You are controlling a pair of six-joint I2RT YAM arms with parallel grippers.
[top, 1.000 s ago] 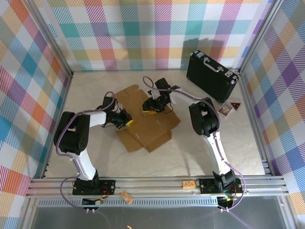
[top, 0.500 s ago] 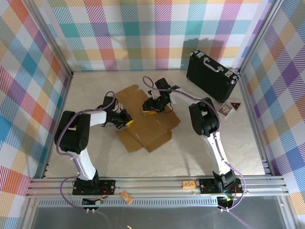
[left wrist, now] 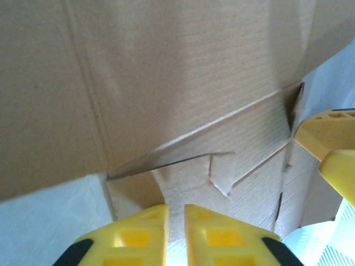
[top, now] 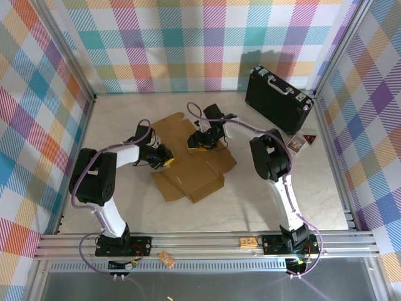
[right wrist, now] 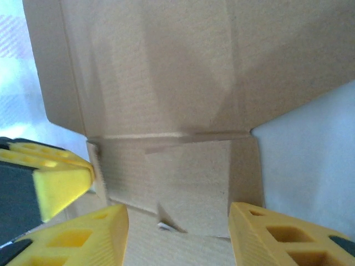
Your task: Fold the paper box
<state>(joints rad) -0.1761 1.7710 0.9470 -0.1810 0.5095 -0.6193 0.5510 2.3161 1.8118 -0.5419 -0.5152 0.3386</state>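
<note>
The paper box [top: 195, 168] lies as a brown die-cut cardboard sheet in the middle of the table, partly creased, with flaps lifted. My left gripper [top: 165, 158] is low at its left edge. In the left wrist view its yellow fingers [left wrist: 138, 233] stand a narrow slit apart with nothing between them, right in front of a raised flap [left wrist: 194, 83]. My right gripper [top: 198, 143] sits over the sheet's far middle. Its fingertips [right wrist: 83, 235] are spread wide on either side of a small flap [right wrist: 183, 177], not touching it.
A black hard case [top: 279, 99] with silver trim stands at the back right. Two small cards [top: 301, 141] lie on the table beside it. Checked walls close in the table on three sides. The two grippers are close together, and the right gripper's fingers [left wrist: 331, 149] show in the left wrist view.
The left jaws have parted slightly from shut. The near part of the cardboard sheet has shifted a little to the left. The right gripper has hardly moved.
</note>
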